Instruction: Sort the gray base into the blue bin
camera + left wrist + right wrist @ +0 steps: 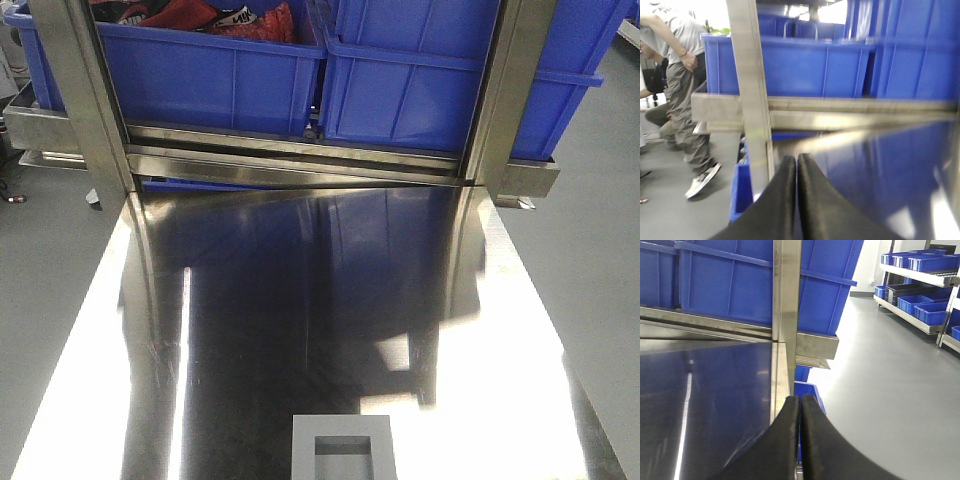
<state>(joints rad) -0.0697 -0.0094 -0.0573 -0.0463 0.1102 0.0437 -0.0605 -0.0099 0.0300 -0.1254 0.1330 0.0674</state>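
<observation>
my left jaws pressed together, empty | my right jaws pressed together, empty | gray base (343, 447) recess-up at desk (300, 300) near edge, in neither wrist view | blue bins (430, 90) beyond far edge

The worktop (300, 330) lies open from the gray base (343, 448) at its near edge up to the far rail (300, 150) — there two upright steel posts (82, 90) frame the gap, with blue bins (210, 75) standing just behind.
</observation>
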